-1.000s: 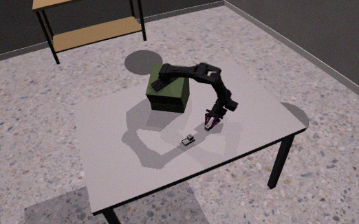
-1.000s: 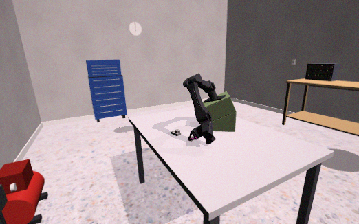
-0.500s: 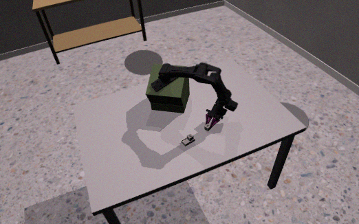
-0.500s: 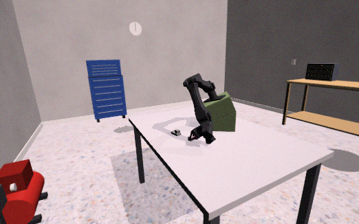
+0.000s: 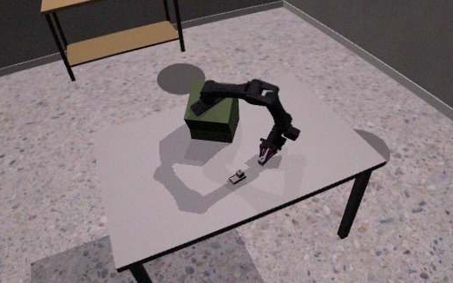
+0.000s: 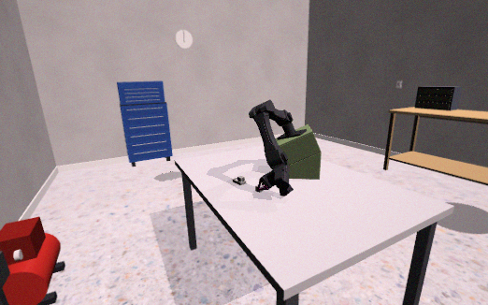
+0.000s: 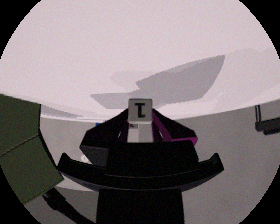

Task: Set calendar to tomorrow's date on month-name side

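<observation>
My gripper (image 5: 262, 159) (image 6: 260, 187) (image 7: 140, 112) is shut on a small pale cube (image 5: 261, 161) (image 7: 140, 110), with a finger against each side. One face of this cube shows a dark 1 in the wrist view; another face has a small dark mark. Whether the cube touches the table is hard to tell. The small calendar tray (image 5: 233, 180) (image 6: 239, 182) lies on the table, to the left of the gripper in the top view. The other cube (image 5: 239, 173) (image 6: 242, 178) is at the tray's right part; its digit is too small to read.
The white table (image 5: 136, 226) (image 6: 348, 243) carries everything. The green block (image 5: 212, 113) (image 6: 306, 156) (image 7: 16, 130) under the arm's base stands behind the tray in the top view. The table's front edge (image 5: 253, 215) runs beyond the tray, away from the block.
</observation>
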